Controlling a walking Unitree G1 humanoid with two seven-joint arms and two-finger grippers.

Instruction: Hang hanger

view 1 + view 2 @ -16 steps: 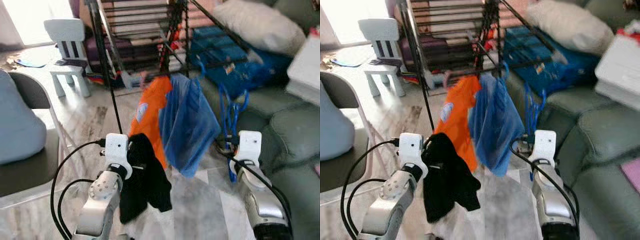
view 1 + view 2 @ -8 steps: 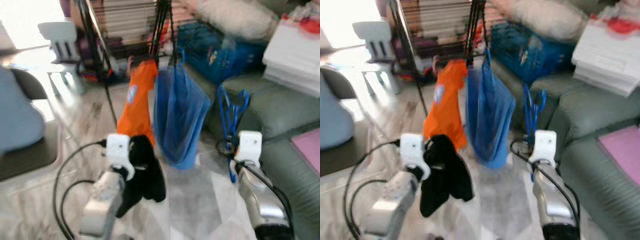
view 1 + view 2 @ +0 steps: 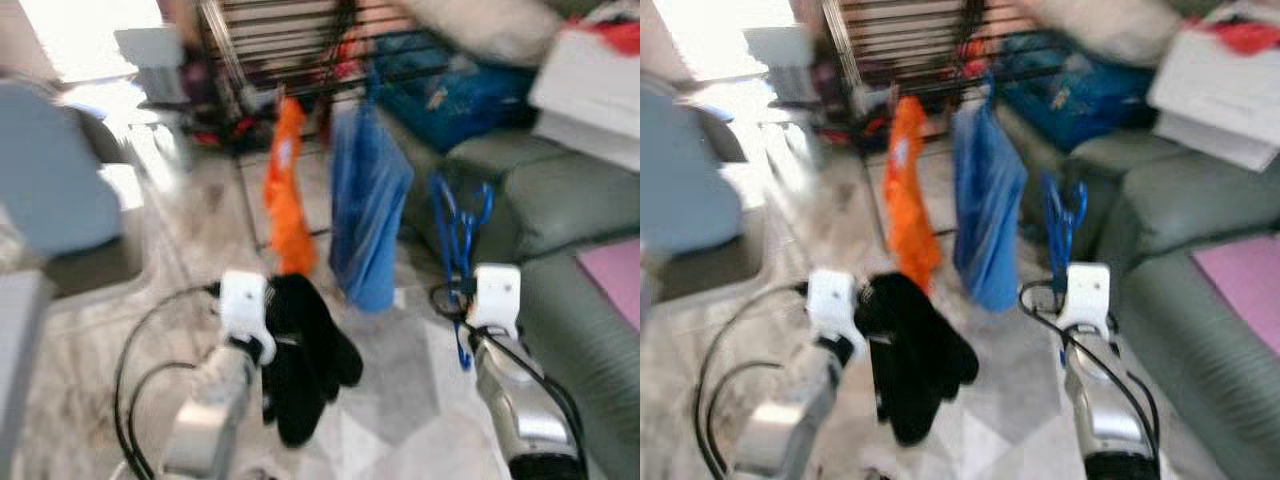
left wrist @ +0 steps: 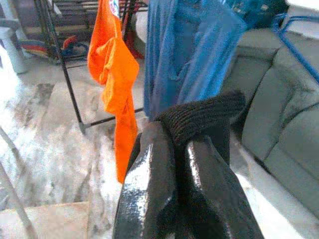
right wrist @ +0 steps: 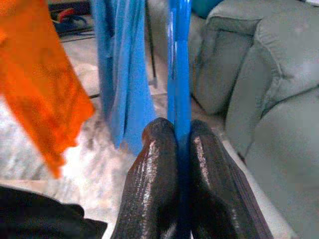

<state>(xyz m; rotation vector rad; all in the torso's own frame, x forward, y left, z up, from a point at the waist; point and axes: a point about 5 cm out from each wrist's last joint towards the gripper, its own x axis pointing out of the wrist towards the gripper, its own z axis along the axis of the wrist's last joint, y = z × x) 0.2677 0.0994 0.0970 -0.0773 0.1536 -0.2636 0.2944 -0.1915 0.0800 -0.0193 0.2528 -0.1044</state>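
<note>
Turning has swung the camera; the rack (image 3: 290,45) now sits farther off, so hanging is not near yet. The right gripper (image 5: 174,144) has its jaws shut on the blue hanger (image 3: 455,225). The left gripper (image 4: 174,149) pinches a black cloth (image 3: 305,355).

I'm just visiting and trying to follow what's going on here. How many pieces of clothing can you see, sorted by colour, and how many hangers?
Orange garment on the drying rack: 1
Blue garment on the rack: 1
Black garment, clamped in the left gripper: 1
Blue hanger, clamped in the right gripper: 1
Hangers holding the orange and blue garments: 2
Total: 3 garments and 3 hangers, 6 things.
</note>
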